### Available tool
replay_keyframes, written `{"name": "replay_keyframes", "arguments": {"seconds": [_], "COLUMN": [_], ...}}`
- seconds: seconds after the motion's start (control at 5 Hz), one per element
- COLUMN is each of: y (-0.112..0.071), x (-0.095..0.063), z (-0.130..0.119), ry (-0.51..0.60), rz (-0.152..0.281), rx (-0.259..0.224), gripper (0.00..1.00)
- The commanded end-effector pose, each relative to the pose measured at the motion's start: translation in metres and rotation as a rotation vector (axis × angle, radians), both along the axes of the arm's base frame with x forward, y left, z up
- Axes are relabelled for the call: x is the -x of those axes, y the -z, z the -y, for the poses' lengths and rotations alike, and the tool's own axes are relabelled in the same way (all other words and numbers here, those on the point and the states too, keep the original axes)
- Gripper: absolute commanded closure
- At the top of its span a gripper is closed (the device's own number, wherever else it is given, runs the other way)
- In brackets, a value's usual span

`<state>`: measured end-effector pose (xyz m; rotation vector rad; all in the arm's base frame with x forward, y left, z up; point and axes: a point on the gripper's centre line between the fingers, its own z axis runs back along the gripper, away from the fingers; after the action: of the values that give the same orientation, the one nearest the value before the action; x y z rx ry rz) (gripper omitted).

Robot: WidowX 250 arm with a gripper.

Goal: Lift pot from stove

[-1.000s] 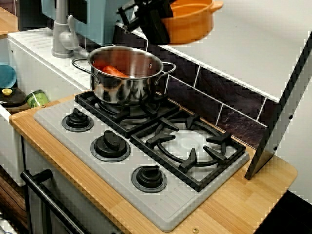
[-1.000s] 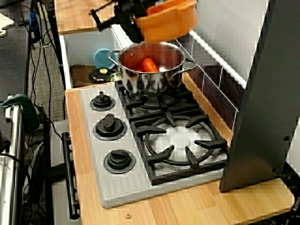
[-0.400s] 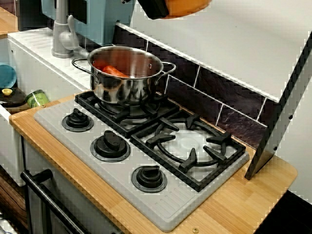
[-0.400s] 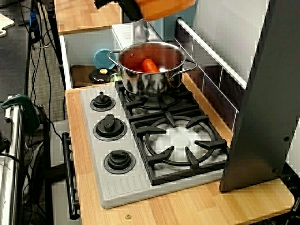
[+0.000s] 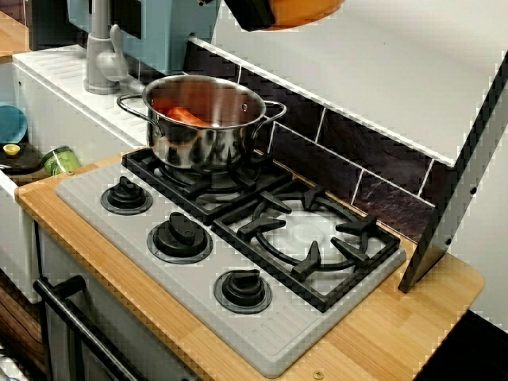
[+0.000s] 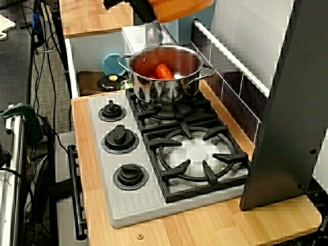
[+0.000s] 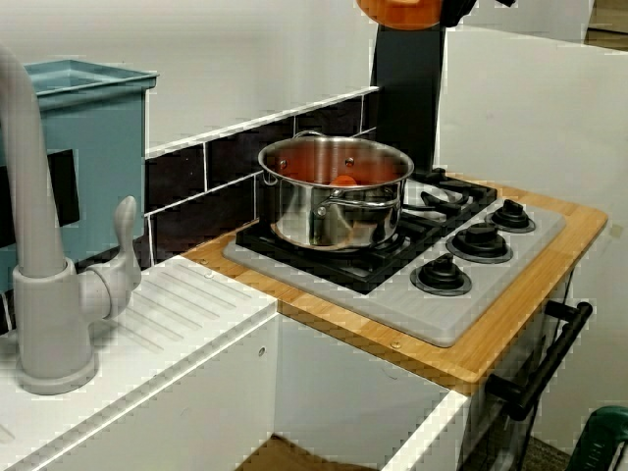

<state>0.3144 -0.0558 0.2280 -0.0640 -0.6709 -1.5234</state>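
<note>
pot (image 5: 308,13) cut off at top edge, high above stove (image 5: 238,238) | gripper (image 5: 252,11) (mostly out of frame) touching pot's left side; grip unclear | steel pot (image 5: 202,119) on rear-left burner

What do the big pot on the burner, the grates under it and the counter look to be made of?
Steel pot: polished metal, mirror reflections on its side. Grates: matte black, maybe cast metal or plastic. Counter: light wood or wood-look laminate, showing grain.
</note>
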Motion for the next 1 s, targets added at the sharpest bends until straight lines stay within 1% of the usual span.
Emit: {"name": "replay_keyframes", "arguments": {"seconds": [0.0,0.8], "y": [-0.0134,-0.0172], "x": [0.0004,0.0009], "z": [-0.0011,-0.0037], "ry": [-0.001,-0.002], "rz": [0.055,0.056], "rx": [-0.006,0.0], "gripper": [1.0,1.0]}}
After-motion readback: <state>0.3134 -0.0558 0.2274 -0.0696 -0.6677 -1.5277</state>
